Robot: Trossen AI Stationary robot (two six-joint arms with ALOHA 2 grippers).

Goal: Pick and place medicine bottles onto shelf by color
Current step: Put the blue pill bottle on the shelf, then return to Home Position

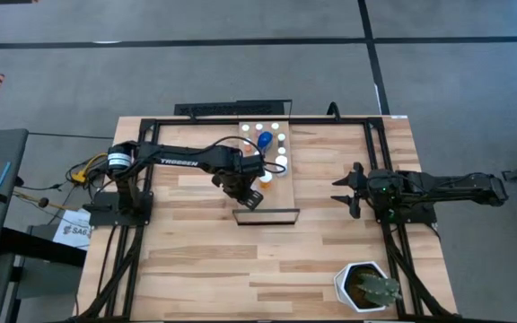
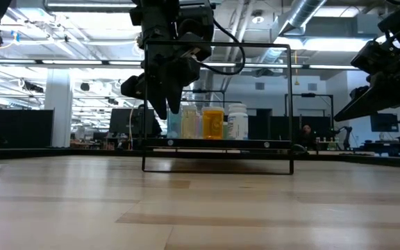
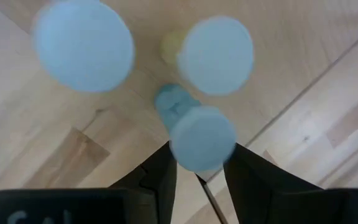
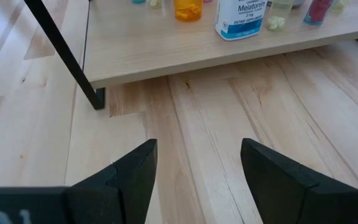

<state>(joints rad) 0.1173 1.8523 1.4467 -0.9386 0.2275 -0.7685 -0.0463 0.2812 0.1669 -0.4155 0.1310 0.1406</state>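
The shelf (image 1: 275, 199) is a light-wood board on a black frame at the table's middle. Several white-capped medicine bottles (image 1: 267, 139) stand at its far end, a blue one (image 1: 265, 140) among them. The low view shows an orange bottle (image 2: 212, 123) and a white one (image 2: 237, 121). My left gripper (image 1: 251, 197) points down over the shelf's near half, shut on a small white-capped bottle (image 3: 202, 137) with a blue-green body. Two more white caps (image 3: 82, 43) (image 3: 216, 56) show beyond it. My right gripper (image 1: 341, 190) waits open at the right, facing the shelf (image 4: 229, 50). My left gripper has the small bottle between its two fingers (image 3: 160, 177), which stand on either side of it just below its white cap (image 3: 204, 146). The fingers come steeply from above. The bottle's blue-green body (image 3: 168, 104) points away from the wrist; its bottom is hidden.
A white hexagonal plant pot (image 1: 366, 287) stands at the table's near right corner. A black tube frame (image 2: 217, 46) rises around the shelf. Bare plank tabletop (image 1: 205, 260) lies on the near side of the shelf.
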